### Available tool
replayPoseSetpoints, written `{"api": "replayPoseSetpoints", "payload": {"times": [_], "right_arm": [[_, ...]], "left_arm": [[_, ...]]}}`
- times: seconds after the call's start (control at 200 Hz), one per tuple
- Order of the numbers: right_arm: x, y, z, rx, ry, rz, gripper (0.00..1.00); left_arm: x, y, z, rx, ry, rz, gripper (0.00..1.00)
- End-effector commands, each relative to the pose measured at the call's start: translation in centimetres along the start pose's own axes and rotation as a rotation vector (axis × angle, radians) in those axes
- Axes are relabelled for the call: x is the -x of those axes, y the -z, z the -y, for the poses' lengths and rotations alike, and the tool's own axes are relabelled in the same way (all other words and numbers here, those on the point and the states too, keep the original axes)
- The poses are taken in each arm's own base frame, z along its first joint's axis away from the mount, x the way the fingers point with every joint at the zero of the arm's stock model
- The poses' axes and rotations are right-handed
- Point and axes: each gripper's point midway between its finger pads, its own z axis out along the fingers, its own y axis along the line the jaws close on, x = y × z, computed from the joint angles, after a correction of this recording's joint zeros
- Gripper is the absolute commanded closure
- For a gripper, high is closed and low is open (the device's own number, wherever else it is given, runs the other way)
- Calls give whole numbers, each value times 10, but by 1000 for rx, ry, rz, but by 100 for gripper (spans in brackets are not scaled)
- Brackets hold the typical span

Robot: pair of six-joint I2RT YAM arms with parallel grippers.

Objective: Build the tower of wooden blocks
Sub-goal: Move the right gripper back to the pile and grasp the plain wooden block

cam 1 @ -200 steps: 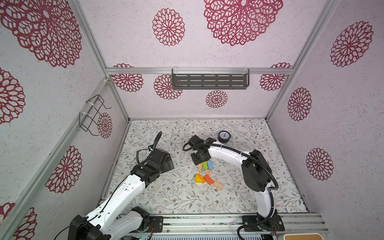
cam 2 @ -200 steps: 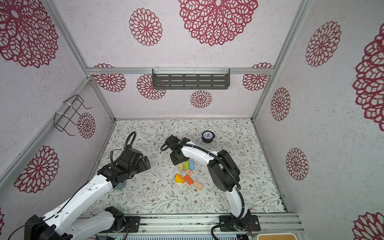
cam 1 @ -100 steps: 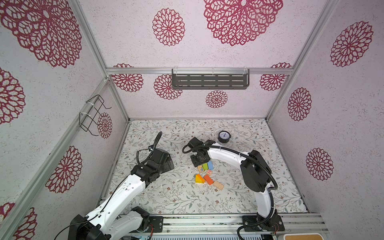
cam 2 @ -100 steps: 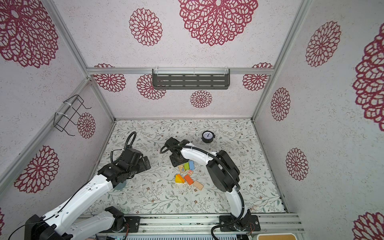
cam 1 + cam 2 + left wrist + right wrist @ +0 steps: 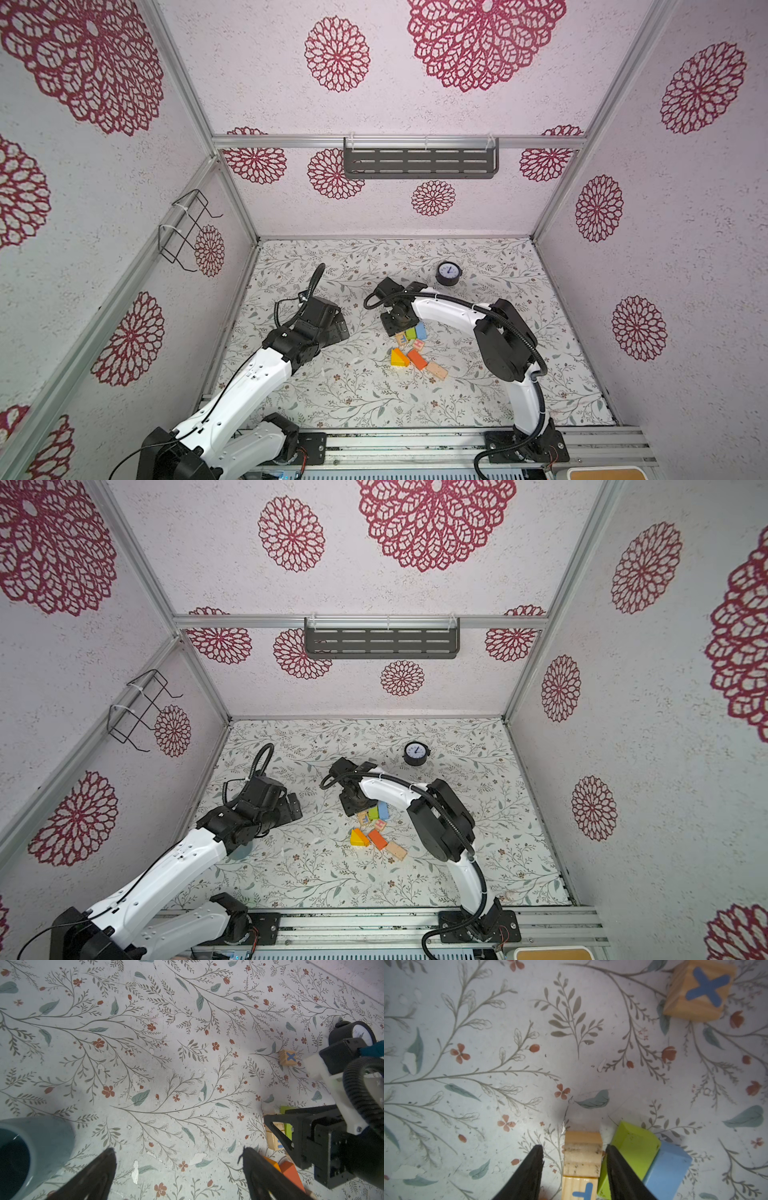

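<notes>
The wood blocks lie in a loose cluster mid-table, and no tower is in view. A green block (image 5: 411,333) and a blue block (image 5: 421,330) sit side by side, with a yellow wedge (image 5: 397,358), an orange-red brick (image 5: 417,359) and a tan brick (image 5: 436,370) nearer the front. My right gripper (image 5: 573,1148) is low over a natural-wood cube with a blue print (image 5: 581,1155). Its jaws are open and straddle the cube, with a gap on each side. The green block (image 5: 635,1145) lies just beside one finger. Another cube, marked with a blue X (image 5: 699,991), stands apart. My left gripper (image 5: 178,1159) hangs open and empty, left of the cluster.
A round black clock (image 5: 449,273) stands behind the blocks. A blue-grey cup (image 5: 31,1157) sits under the left arm. A grey shelf (image 5: 419,163) hangs on the back wall and a wire rack (image 5: 187,228) on the left wall.
The right jaws have widened slightly round the blue-printed cube. The right arm has barely shifted and the left arm has not moved.
</notes>
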Motion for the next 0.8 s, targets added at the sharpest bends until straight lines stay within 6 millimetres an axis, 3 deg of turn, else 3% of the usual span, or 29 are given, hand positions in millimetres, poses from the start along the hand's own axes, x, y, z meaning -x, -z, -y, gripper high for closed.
{"api": "replayPoseSetpoints", "payload": {"times": [0.0, 0.39, 0.795], "right_arm": [[-5, -4, 0, -8, -9, -13, 47], [-11, -10, 1, -12, -28, -20, 50], [-8, -6, 1, -9, -39, -11, 65]], "left_arm": [[-2, -2, -2, 9, 13, -2, 3], [-4, -3, -4, 17, 9, -2, 3], [-4, 0, -6, 19, 9, 3, 3]]}}
